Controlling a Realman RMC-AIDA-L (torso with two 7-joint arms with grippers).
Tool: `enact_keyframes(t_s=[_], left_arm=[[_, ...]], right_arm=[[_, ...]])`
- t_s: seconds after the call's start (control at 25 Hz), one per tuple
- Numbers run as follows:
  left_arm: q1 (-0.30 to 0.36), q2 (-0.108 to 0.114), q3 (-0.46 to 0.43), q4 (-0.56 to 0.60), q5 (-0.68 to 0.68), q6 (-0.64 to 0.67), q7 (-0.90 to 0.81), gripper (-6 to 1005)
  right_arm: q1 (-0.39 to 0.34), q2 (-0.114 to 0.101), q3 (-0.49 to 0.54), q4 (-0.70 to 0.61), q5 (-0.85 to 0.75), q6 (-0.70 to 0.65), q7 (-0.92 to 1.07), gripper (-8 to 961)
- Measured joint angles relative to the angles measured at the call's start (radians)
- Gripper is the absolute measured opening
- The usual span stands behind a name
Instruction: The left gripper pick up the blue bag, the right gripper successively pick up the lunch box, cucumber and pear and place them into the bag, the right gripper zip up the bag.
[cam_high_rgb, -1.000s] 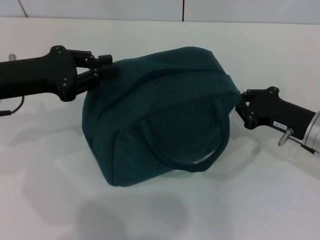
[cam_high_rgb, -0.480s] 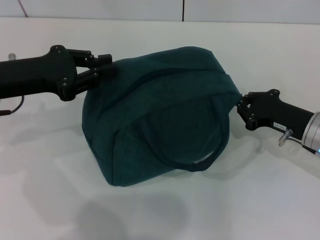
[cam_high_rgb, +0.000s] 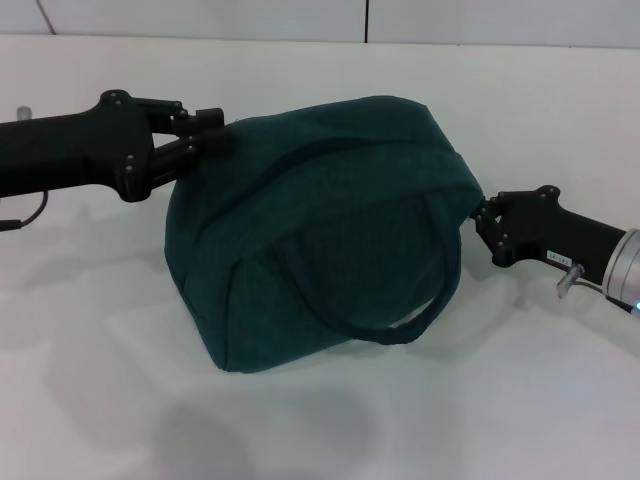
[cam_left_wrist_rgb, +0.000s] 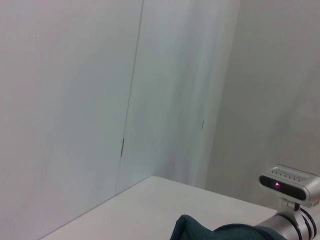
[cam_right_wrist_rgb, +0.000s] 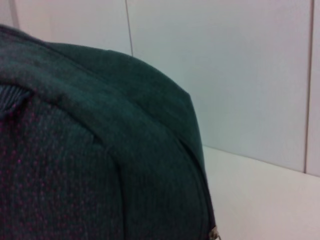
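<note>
- Currently the blue bag (cam_high_rgb: 320, 235) rests tilted on the white table (cam_high_rgb: 520, 400), near its middle, zipped closed, one loop handle (cam_high_rgb: 400, 325) drooping toward the near edge.
- Left gripper (cam_high_rgb: 205, 135) pinches the bag's top left end, fingers pressed onto fabric.
- Right gripper (cam_high_rgb: 482, 215) sits at the bag's right end by the zipper end; can't tell whether its fingers grip.
- Right wrist view: bag fabric close, metal zipper bit (cam_right_wrist_rgb: 214, 234) at the seam.

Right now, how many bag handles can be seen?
1. A padded loop handle hangs down the near side of the blue bag, which the left gripper and right gripper flank. A second may be hidden behind.
</note>
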Motion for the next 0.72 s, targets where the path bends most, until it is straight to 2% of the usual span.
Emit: enact_keyframes(t_s=[0.36,0.6,0.72], left_arm=[[0.001,-0.001,0.0,-0.005,0.0,0.001,0.0,199],[0.014,-0.008,0.0,-0.007,0.0,0.006,0.0,199],[0.036,-0.013,0.0,-0.008,-0.017,0.007,-0.001,200]], right_arm=[[-0.018,0.0,0.0,-0.004,0.013,-0.022,0.002,76],[-0.06,-0.006,0.013,-0.006,0.056,-0.156,-0.005,115],[-0.09,-0.008,0.058,-0.006,0.058,-0.218,-0.008,135]])
